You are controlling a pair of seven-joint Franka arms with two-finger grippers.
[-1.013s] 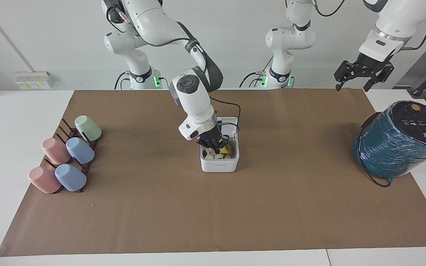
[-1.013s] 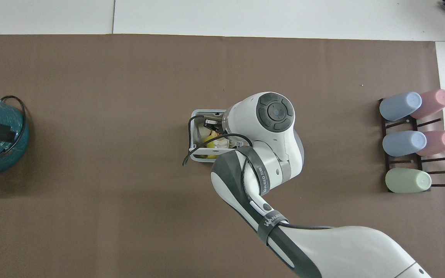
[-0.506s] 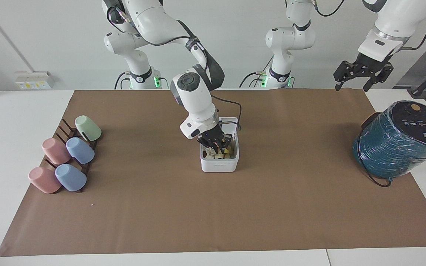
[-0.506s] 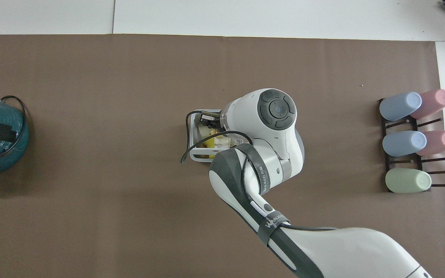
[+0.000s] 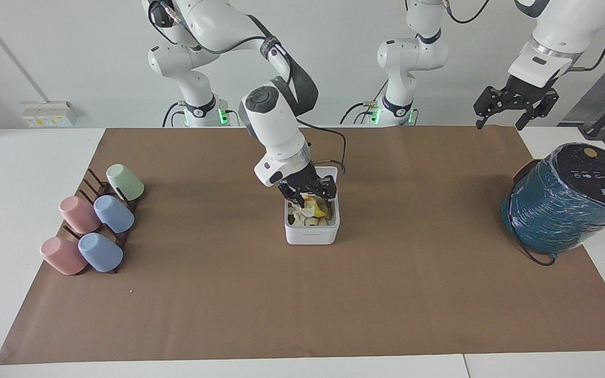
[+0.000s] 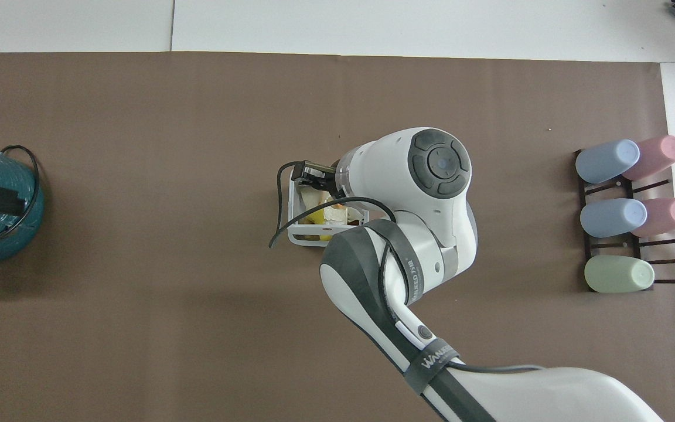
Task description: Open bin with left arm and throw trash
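Note:
The small white bin [image 5: 311, 236] stands in the middle of the brown mat, its lid [image 5: 330, 174] up on the side nearer the robots. Trash lies inside: an off-white paper wad [image 5: 300, 213] and a yellow piece [image 5: 321, 211]. My right gripper [image 5: 312, 195] hangs open and empty just over the bin's mouth. In the overhead view the right arm covers part of the bin [image 6: 292, 234], and the right gripper [image 6: 314, 177] shows at its rim. My left gripper [image 5: 501, 122] waits open, raised over the mat's corner at the left arm's end.
A big teal wrapped cylinder [image 5: 565, 202] lies at the left arm's end of the table. A dark rack with several pastel cups [image 5: 95, 226] stands at the right arm's end. A black cable [image 6: 282, 217] hangs from the right wrist beside the bin.
My right gripper has risen from inside the bin to just over its rim, and its fingers have spread wider. The trash stays in the bin. The left arm has not moved.

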